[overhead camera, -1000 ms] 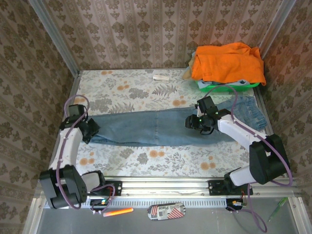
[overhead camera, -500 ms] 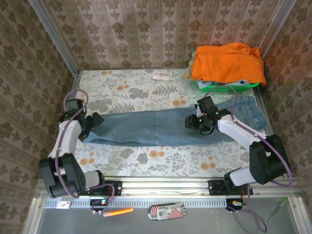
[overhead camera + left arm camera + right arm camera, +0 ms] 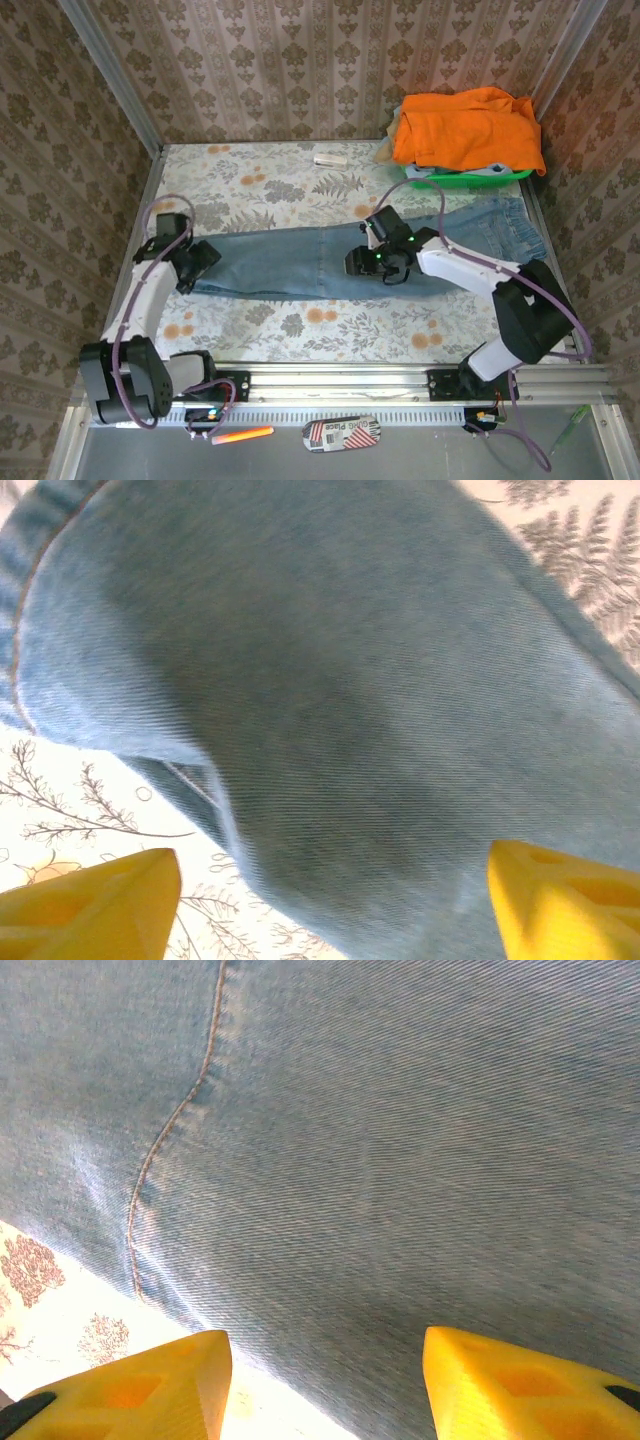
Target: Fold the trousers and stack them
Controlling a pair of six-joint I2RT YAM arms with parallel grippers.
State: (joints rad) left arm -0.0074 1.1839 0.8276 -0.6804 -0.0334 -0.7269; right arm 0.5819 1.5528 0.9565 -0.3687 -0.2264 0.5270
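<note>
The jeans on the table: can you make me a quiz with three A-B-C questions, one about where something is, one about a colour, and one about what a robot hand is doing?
1. Where is the orange garment?
A. On the green basket at the far right corner.
B. In the middle.
C. At the near left corner.

2. What colour are the trousers?
A. Black.
B. Faded blue.
C. Red.

3. How is the left gripper?
A. Shut on the trousers.
B. Open.
C. Shut on the orange garment.

Answers:
1 A, it is heaped on the basket.
2 B, the denim is pale blue.
3 B, its yellow fingers stand wide apart, gripping nothing.
</note>
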